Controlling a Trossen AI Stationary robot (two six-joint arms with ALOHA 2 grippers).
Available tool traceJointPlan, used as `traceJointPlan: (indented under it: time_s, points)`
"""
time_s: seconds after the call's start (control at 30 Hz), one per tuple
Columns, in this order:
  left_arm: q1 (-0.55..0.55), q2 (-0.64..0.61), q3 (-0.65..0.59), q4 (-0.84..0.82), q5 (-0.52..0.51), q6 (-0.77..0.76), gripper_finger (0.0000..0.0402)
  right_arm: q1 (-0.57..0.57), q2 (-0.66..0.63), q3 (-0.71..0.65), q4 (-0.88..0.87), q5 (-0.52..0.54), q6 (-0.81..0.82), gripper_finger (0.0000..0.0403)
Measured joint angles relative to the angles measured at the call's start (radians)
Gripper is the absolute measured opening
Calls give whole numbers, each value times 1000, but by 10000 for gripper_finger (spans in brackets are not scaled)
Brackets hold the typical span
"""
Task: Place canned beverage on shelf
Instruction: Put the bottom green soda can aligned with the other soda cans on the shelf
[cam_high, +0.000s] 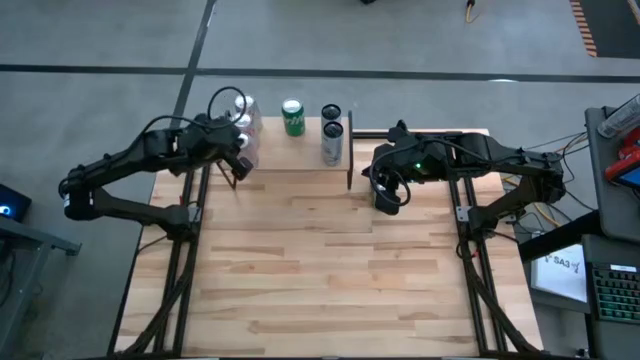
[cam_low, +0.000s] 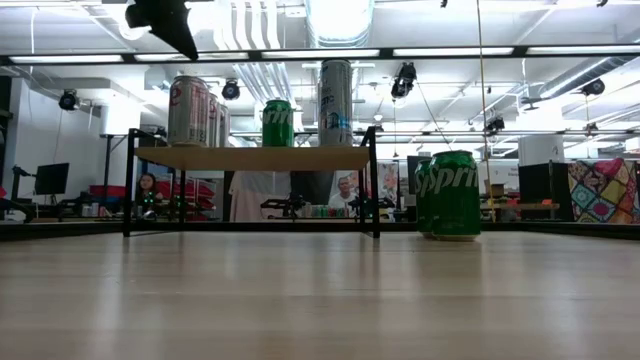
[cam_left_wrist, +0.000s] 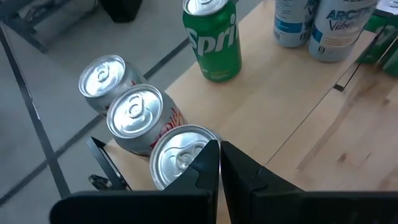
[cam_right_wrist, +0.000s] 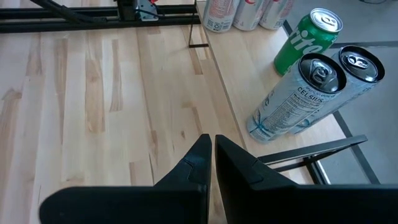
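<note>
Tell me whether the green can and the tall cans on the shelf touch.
Apart. The left wrist view shows bare shelf between the green can and the tall cans.

Left claw (cam_high: 238, 170) and right claw (cam_high: 386, 200) both hang closed, holding nothing

1. The shelf (cam_high: 300, 150) stands at the table's (cam_high: 330, 270) far edge, in the upper middle of the high view.
2. On its left end, three cans (cam_high: 243, 120) stand in a touching row.
3. A single can (cam_high: 292, 116) stands near the shelf's middle.
4. Two tall cans (cam_high: 332, 135) stand side by side at the right end.
5. In the low view, two more cans stand on the table, right of the shelf.
</note>
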Motion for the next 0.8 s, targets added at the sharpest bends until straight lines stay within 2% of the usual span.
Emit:
traceJointPlan:
  time_s: [0.23, 0.33, 0.53, 0.8]
  points:
    - [-11, -69, -18, 67, 10, 127, 0, 0, 0, -25, 1, 1, 29, 12]
    - [-26, -125, -51, 124, 62, 150, 0, 0, 0, -49, 1, 1, 52, 12]
    - [-49, -259, -188, 300, 165, 167, 0, 0, 0, -95, 2, 29, 100, 12]
    - [-52, -393, -363, 472, 192, 183, 0, -2, 0, -137, -1, 111, 220, 12]
